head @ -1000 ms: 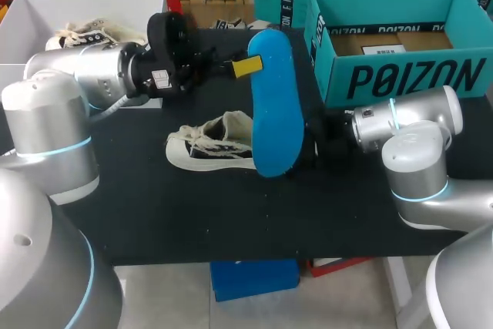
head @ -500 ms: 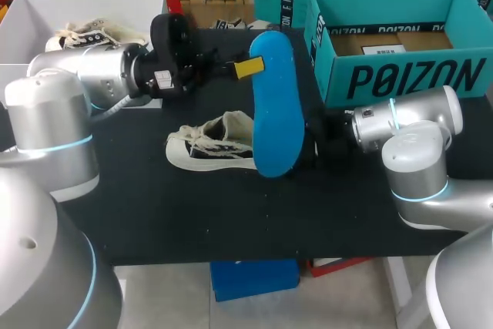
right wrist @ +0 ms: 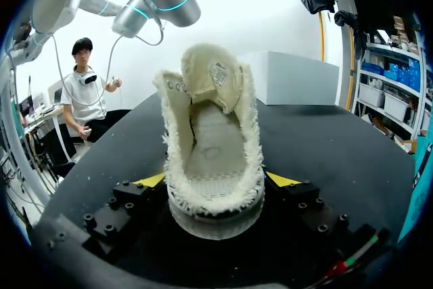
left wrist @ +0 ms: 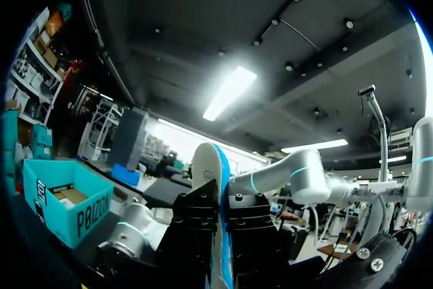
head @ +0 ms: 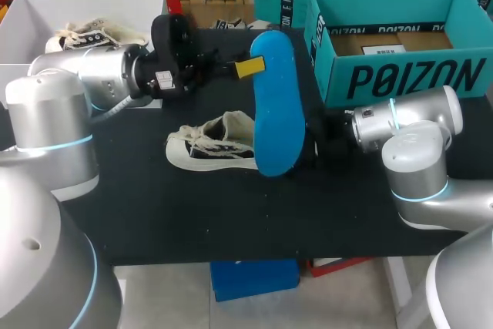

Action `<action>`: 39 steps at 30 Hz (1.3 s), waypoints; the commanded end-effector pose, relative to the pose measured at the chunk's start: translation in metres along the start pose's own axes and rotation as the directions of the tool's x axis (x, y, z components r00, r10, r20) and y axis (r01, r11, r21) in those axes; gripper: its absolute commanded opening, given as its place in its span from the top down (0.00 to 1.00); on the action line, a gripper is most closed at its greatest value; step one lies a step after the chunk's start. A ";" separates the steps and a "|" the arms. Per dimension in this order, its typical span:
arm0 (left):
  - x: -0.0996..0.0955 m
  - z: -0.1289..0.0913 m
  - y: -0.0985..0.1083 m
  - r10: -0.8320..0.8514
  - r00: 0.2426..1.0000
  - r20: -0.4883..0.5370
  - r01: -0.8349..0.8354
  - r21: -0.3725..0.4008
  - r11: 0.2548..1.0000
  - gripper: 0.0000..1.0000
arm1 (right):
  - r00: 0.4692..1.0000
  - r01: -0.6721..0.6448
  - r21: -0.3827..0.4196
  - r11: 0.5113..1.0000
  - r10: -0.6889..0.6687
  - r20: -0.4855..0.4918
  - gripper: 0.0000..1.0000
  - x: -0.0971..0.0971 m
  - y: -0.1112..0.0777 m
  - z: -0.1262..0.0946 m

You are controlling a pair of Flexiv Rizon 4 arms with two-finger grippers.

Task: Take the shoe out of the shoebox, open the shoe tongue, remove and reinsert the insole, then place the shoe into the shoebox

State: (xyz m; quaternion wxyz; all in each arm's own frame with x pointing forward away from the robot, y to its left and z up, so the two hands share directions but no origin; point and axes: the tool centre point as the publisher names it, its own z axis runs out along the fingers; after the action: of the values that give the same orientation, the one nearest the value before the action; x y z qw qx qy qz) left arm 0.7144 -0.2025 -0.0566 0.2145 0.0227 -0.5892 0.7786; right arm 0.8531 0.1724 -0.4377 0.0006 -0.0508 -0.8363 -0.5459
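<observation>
Blue insole [head: 275,105]: held off the counter [head: 192,213], standing nearly upright on its long axis, top end pinched by the left fingers [head: 248,67]. In the left wrist view it runs edge-on straight between those fingers [left wrist: 196,228], which are closed narrow on it from both sides.

Cream canvas shoe [head: 208,148]: lies on the counter just beside the foot of the insole, toe pointing toward the left arm's side. It is outside both boxes.

Right fingers [right wrist: 283,179]: set wide on the shoe's heel, a yellow tip pressed to each side. The shoe's mouth gapes toward the wrist, with the tongue [right wrist: 211,76] standing up at the far end and the inner floor showing.

Teal shoebox [head: 400,75]: open, at the far right corner, behind the right arm, well apart from the shoe.

White box [head: 23,28]: far left corner, holding a second shoe [head: 88,35]; the left arm crosses in front of it.

Obstruction: from overhead the insole covers the shoe's heel and the right fingers.
</observation>
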 end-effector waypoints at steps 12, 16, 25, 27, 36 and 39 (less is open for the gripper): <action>0.000 0.002 0.001 0.001 1.000 0.004 -0.001 0.000 1.000 1.00 | 1.000 0.004 0.015 1.000 -0.004 0.004 0.00 -0.001 0.001 0.000; 0.000 0.002 0.001 0.001 1.000 0.004 -0.001 0.000 1.000 1.00 | 1.000 0.022 0.042 0.999 -0.022 0.006 0.00 -0.002 0.010 -0.007; 0.000 0.002 0.001 0.001 1.000 0.004 -0.001 0.000 1.000 1.00 | 0.998 0.052 0.239 0.970 -0.042 -0.050 0.00 -0.001 0.029 -0.024; 0.000 0.002 0.001 0.001 1.000 0.004 -0.001 0.000 1.000 1.00 | 0.998 0.053 0.274 0.960 -0.039 -0.058 0.00 -0.001 0.031 -0.027; 0.000 0.002 0.001 0.001 1.000 0.004 -0.001 0.000 1.000 1.00 | 0.994 0.062 0.509 0.858 -0.009 -0.105 0.00 -0.001 0.042 -0.045; 0.000 0.002 0.001 0.001 1.000 0.004 -0.001 0.000 1.000 1.00 | 0.994 0.063 0.564 0.823 -0.002 -0.108 0.00 -0.001 0.046 -0.049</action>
State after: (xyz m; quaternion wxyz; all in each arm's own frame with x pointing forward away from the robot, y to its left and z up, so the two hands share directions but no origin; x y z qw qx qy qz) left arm 0.7143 -0.2030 -0.0568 0.2145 0.0231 -0.5896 0.7783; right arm 0.8521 0.1471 -0.3870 0.0392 -0.0115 -0.9228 -0.3832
